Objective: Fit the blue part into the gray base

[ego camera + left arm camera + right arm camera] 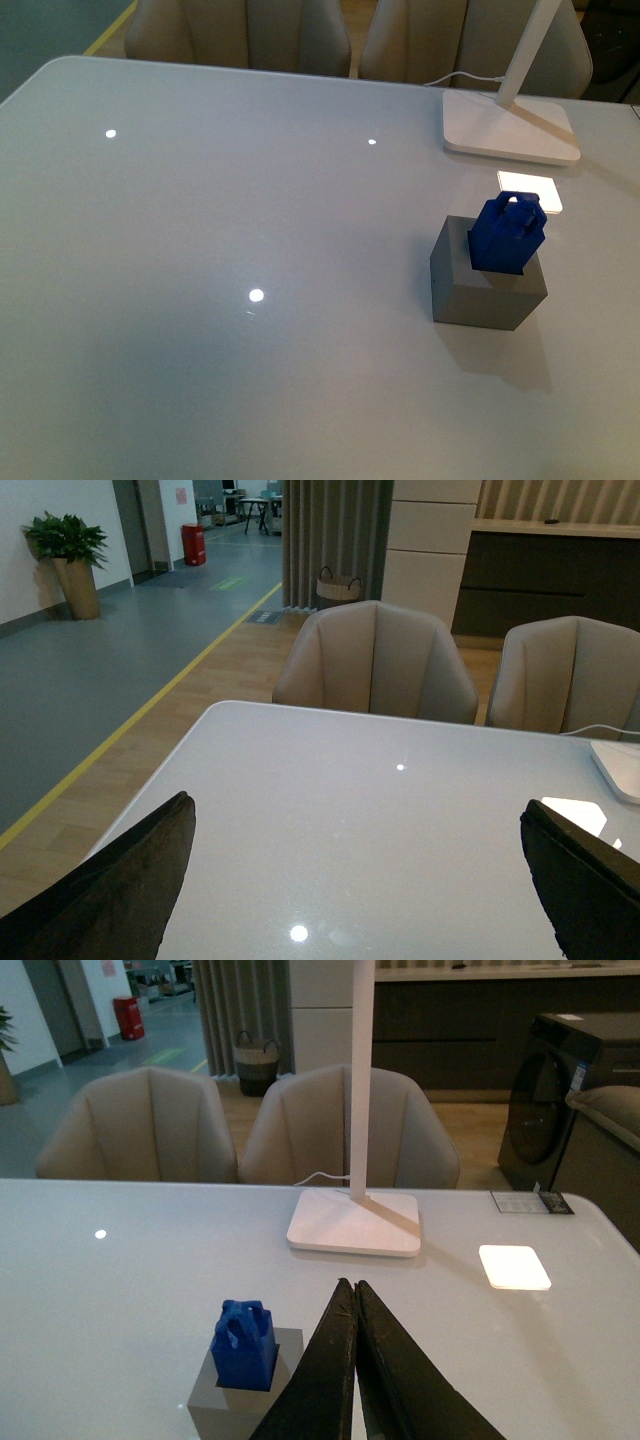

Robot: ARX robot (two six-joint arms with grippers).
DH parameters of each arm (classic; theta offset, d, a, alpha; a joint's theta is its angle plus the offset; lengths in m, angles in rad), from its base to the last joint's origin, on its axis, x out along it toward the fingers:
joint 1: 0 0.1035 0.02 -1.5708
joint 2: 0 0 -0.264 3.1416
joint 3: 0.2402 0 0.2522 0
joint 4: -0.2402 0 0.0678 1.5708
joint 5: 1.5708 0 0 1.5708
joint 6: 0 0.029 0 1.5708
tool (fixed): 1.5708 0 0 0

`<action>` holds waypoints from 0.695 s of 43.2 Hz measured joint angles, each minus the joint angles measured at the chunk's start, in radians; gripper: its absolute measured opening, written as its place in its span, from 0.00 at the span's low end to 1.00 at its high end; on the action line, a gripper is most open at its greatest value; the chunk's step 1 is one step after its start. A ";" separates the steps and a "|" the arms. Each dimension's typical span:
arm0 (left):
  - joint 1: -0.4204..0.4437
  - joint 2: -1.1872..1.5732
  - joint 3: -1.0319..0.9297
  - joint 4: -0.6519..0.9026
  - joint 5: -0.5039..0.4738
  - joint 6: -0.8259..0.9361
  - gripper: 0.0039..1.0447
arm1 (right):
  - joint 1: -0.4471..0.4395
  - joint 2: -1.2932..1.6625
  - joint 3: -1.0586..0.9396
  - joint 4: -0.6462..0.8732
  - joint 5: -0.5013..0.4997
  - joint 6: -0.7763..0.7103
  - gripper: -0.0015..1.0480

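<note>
While the blue part (509, 236) sits in the gray base (487, 291), left tool (360, 880) is spread, right tool (354, 1305) clenched.

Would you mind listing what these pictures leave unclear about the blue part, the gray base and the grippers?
- Seating depth: the gray base walls hide the lower end of the blue part in the front and right wrist views.
- Base bottom: cut off by the right wrist picture's edge.
- Left gripper: only two finger tips show, spread apart; the rest is out of frame.
- Right gripper: its body is out of frame.
</note>
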 joint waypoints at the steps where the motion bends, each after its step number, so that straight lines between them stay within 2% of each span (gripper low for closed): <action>1: 0.000 0.000 0.000 0.000 0.000 0.000 0.93 | 0.000 0.000 0.000 0.000 0.000 0.000 0.02; 2: 0.000 0.000 0.000 0.000 0.000 0.000 0.93 | 0.000 0.000 0.000 0.000 0.000 0.000 0.02; 13: 0.000 0.000 0.000 0.000 0.000 0.000 0.93 | 0.000 0.000 0.000 0.000 0.000 0.000 0.41; 16: 0.000 0.000 0.000 0.000 0.000 0.000 0.93 | 0.000 0.000 0.000 0.000 0.000 0.000 0.53; 23: 0.000 0.000 0.000 0.000 0.000 0.000 0.93 | 0.000 0.000 0.000 0.000 0.000 0.000 0.87; 25: 0.000 0.000 0.000 0.000 0.000 0.000 0.93 | 0.000 0.000 0.000 0.000 0.000 0.000 0.93; 30: 0.000 0.000 0.000 0.000 0.000 0.000 0.93 | 0.000 0.000 0.000 0.000 0.000 0.000 0.91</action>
